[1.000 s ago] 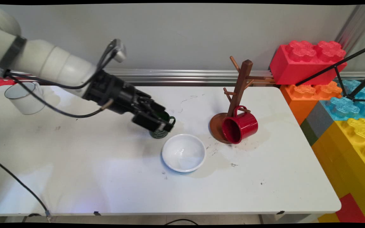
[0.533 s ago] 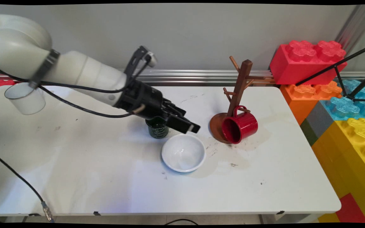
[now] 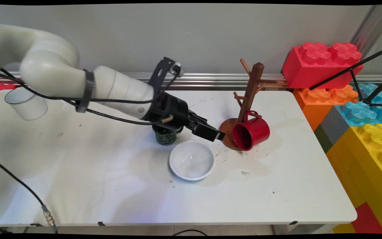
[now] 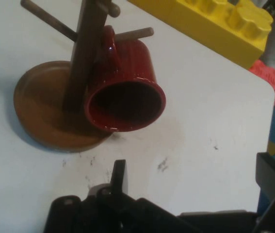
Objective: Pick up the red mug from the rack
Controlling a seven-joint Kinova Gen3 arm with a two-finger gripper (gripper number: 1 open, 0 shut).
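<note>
My gripper (image 3: 217, 135) hangs open and empty just left of the wooden mug tree (image 3: 252, 87), low over the table. A red mug (image 3: 251, 132) hangs by its handle from a low peg of the tree, its mouth tilted towards the gripper. In the hand view the red mug (image 4: 127, 87) and the tree's round base (image 4: 40, 111) lie straight ahead of the gripper (image 4: 194, 167), whose fingers (image 4: 119, 175) stand wide apart. A dark green mug (image 3: 166, 136) stands upright behind my wrist. A white bowl (image 3: 192, 160) sits just below the gripper.
A white mug (image 3: 25, 103) stands at the table's far left, partly behind the arm. Big toy blocks, red (image 3: 322, 63), orange (image 3: 323, 98) and yellow (image 3: 373, 152), line the table's right side, with a black tripod leg (image 3: 350, 71) across them. Cables trail off the front left edge.
The gripper has travelled right, from over the green mug past the bowl to just beside the mug tree. The green mug stays standing on the table.
</note>
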